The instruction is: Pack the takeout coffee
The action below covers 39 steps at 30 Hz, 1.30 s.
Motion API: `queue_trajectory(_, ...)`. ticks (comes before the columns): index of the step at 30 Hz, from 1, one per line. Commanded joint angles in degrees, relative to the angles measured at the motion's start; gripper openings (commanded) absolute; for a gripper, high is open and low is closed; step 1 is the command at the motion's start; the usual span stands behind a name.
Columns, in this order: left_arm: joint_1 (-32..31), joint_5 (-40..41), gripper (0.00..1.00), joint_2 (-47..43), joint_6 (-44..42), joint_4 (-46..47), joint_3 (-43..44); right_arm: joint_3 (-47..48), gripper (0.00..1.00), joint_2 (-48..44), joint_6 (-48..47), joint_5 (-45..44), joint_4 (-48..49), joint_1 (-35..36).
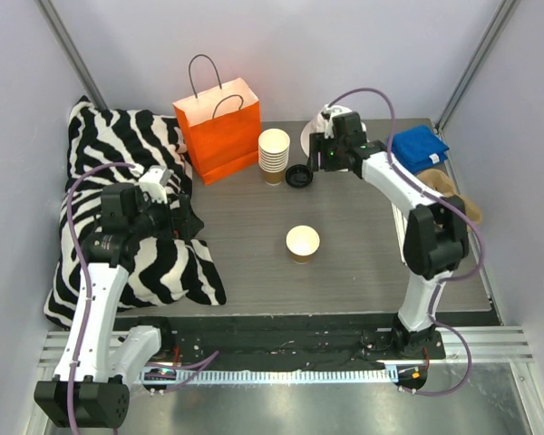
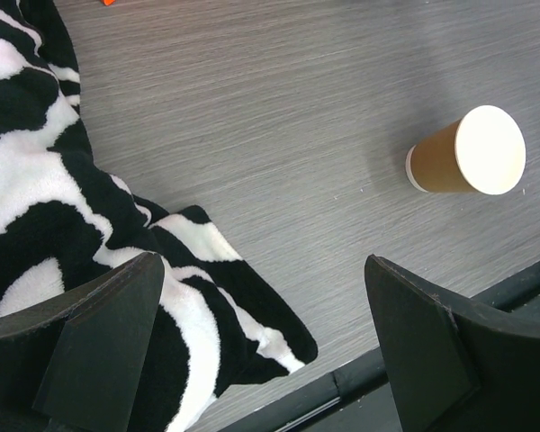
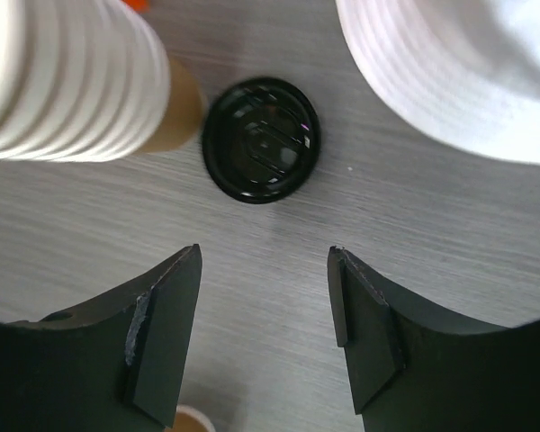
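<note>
The small tan paper cup (image 1: 302, 243) stands open, cream inside showing, at the table's middle; it also shows in the left wrist view (image 2: 450, 157). Its round black lid (image 1: 298, 176) lies apart on the table, next to the taller stack of lidless cups (image 1: 274, 154). In the right wrist view the lid (image 3: 261, 139) lies just ahead of my right gripper (image 3: 265, 256), which is open, empty and hovering above the table. My left gripper (image 2: 265, 270) is open and empty over the corner of the zebra blanket (image 2: 90, 225), left of the cup.
An orange paper bag (image 1: 219, 131) with handles stands at the back left. A white bucket hat (image 3: 450, 72) sits behind the lid. A blue cloth (image 1: 420, 148) and a brown pulp carrier (image 1: 458, 195) lie at the right edge.
</note>
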State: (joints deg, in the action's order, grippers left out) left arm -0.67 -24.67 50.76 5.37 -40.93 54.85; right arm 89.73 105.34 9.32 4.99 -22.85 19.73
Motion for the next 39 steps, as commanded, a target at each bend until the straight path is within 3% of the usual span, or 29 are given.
queue_trajectory(1,0.1,-0.6,1.0,0.3,-0.3,1.7,2.4,4.9,0.65,5.4,4.0,-6.7,-0.4,0.1)
queue_trajectory(10,0.1,-0.6,1.0,1.4,-0.1,2.3,1.7,9.5,0.63,15.2,5.0,-9.7,1.7,0.1)
queue_trajectory(23,0.1,-0.3,0.99,1.4,-0.5,2.3,0.8,12.5,0.6,21.9,6.8,-10.3,3.5,0.2)
queue_trajectory(30,0.1,-3.4,1.0,1.7,-2.2,1.8,0.9,11.5,0.41,22.1,6.3,-9.3,3.8,0.1)
queue_trajectory(37,0.1,-3.4,1.0,2.0,-7.1,-2.0,3.8,11.1,0.04,18.4,9.3,-1.2,-1.0,-2.7)
queue_trajectory(39,0.1,-3.5,1.0,1.8,-9.7,-3.1,5.3,9.2,0.01,14.4,9.2,1.1,-2.7,-4.5)
